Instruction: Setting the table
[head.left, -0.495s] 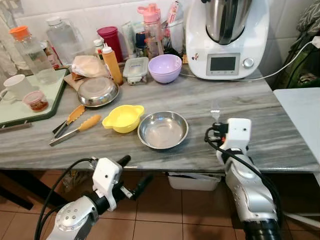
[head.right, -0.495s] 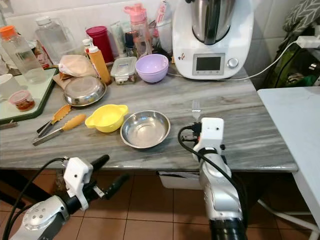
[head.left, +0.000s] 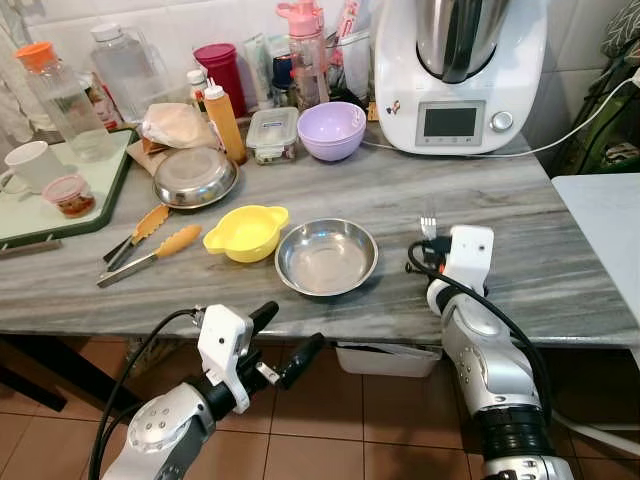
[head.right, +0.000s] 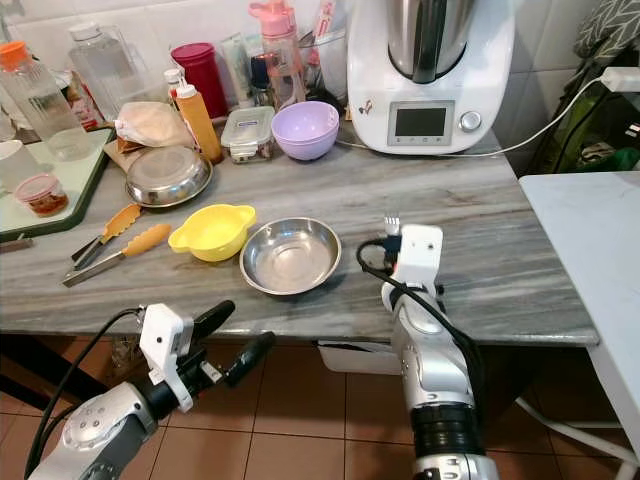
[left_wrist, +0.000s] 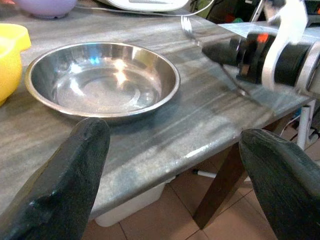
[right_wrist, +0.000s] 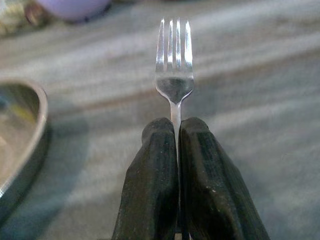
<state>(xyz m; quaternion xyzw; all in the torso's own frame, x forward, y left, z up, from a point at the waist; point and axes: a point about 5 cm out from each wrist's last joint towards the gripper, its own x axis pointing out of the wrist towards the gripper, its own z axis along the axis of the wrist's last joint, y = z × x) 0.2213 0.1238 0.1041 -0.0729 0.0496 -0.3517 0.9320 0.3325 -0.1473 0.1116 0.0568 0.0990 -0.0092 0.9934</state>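
A round steel bowl (head.left: 327, 257) sits near the front edge of the grey marble counter (head.left: 560, 270), with a yellow bowl (head.left: 246, 233) touching its left side. My right gripper (right_wrist: 176, 127) is shut on the handle of a metal fork (head.left: 428, 227). It holds the fork low over the counter just right of the steel bowl, tines pointing away from me. I cannot tell whether the fork touches the counter. My left gripper (head.left: 283, 338) is open, above the counter's height and in front of its edge, facing the steel bowl.
Yellow-handled tongs (head.left: 150, 250) lie left of the yellow bowl. Behind stand a steel plate (head.left: 195, 180), a purple bowl (head.left: 331, 132), bottles and a white kitchen machine (head.left: 458, 75). A green tray (head.left: 115, 185) is at far left, and a white table (head.left: 600, 215) at right.
My left gripper has risen a little and moved right, nearer the counter edge. The fork in my right gripper has drawn slightly back towards me.
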